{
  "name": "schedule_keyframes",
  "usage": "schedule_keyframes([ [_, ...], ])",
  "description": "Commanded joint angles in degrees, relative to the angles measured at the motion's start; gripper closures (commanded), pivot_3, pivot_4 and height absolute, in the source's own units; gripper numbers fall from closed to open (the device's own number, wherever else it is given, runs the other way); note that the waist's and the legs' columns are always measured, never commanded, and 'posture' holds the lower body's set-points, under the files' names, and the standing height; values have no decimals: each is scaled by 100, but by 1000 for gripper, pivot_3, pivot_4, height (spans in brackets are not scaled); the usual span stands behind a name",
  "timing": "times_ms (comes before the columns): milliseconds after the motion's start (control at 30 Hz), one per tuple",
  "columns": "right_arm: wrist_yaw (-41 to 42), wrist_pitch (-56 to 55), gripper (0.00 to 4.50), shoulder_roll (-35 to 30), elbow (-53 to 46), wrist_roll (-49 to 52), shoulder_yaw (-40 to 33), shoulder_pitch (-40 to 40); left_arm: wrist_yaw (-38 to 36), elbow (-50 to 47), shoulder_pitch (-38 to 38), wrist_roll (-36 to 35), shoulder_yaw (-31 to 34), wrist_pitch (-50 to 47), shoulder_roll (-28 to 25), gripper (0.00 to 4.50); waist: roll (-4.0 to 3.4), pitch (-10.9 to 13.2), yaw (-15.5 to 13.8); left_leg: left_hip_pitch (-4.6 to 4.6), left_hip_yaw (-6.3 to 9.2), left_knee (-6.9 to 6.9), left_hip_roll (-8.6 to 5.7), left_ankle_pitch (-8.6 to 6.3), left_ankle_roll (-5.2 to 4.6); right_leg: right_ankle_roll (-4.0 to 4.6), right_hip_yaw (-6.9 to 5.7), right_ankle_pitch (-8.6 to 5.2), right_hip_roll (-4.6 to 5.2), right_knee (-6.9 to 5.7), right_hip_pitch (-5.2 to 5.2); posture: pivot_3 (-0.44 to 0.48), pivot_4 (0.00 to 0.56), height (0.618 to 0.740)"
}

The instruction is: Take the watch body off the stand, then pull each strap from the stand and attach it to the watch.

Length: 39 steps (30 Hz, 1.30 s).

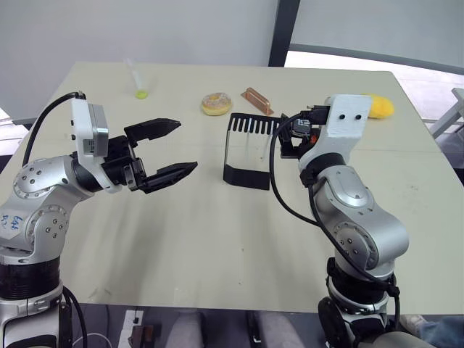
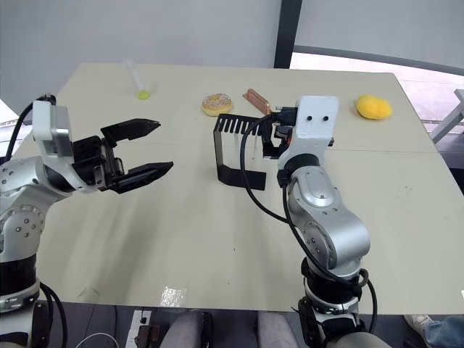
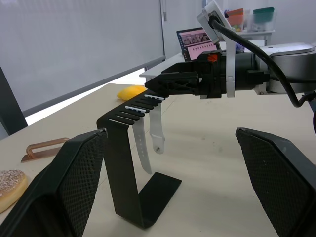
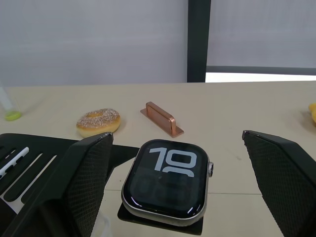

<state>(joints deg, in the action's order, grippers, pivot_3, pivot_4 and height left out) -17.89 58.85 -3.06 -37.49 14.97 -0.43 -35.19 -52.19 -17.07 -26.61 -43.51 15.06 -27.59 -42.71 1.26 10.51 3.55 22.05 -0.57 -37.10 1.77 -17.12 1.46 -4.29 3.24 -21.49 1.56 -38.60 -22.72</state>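
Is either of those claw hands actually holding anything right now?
No. The left gripper hangs open over the table, and the right gripper is open around the watch body, not gripping it.

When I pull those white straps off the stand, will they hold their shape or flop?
Probably flop: the straps hang limp and slightly curved from the stand slots. They look thin and rubbery, so likely light and bendy. The stand is thin sheet metal and may tip when tugged.

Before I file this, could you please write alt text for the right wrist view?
The watch body, its screen showing pale digits, sits on the black stand between the right gripper's open fingers. Behind it on the table lie a doughnut and a copper-coloured handle.
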Motion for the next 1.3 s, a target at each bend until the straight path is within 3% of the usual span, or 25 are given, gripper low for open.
schedule_keyframes([
  [33, 129, -67, 57, 86, -94, -73, -58, -103, 11, -99, 6, -8, 116, 88, -11, 0, 0, 0, 1, 0, 0, 0, 0, 0, 0, 0, 0, 0, 0, 0, 0, 0, 150, 740],
  [233, 174, -10, 57, 152, -116, -108, -84, -87, 18, -115, 48, -9, 127, 110, -10, 0, 0, 0, 2, 1, 0, 0, 0, 0, 0, 0, 0, 0, 0, 1, -1, 0, 150, 740],
  [333, 195, -1, 809, 190, -102, -113, -89, -101, -1, -81, 37, 0, 123, 130, -11, 0, 0, 0, 2, 1, 0, 1, 0, 0, 0, 0, 0, 0, 0, 1, -1, 0, 150, 740],
  [467, 215, -22, 2804, 209, -100, -127, -96, -128, -11, -67, 40, 1, 135, 141, -21, 0, 0, 0, 1, 2, 1, 0, 0, 1, 0, 0, 0, 0, 1, 1, -2, 0, 150, 740],
  [867, 336, -242, 2864, 202, -194, -111, -232, -148, 0, -95, 129, 22, 158, 185, -30, 0, 0, 0, 2, 3, 1, 1, 0, 1, 0, 0, 0, 0, 1, 2, -3, 0, 150, 740],
  [1133, 889, -378, 2864, -279, -950, 135, -673, -143, -407, 16, 258, 142, 60, 412, -97, 0, 0, 0, -8, 5, 2, 3, 0, 1, 0, 0, -2, 0, 1, 5, -3, 0, 150, 740],
  [1300, 1584, -139, 2864, -1088, -1552, 391, -1552, 1081, -1089, 36, 292, 392, -438, 753, -65, 0, 1, -1, -54, 6, 9, 5, -2, 1, -1, 0, -5, 0, 2, 16, 4, 0, 150, 740],
])
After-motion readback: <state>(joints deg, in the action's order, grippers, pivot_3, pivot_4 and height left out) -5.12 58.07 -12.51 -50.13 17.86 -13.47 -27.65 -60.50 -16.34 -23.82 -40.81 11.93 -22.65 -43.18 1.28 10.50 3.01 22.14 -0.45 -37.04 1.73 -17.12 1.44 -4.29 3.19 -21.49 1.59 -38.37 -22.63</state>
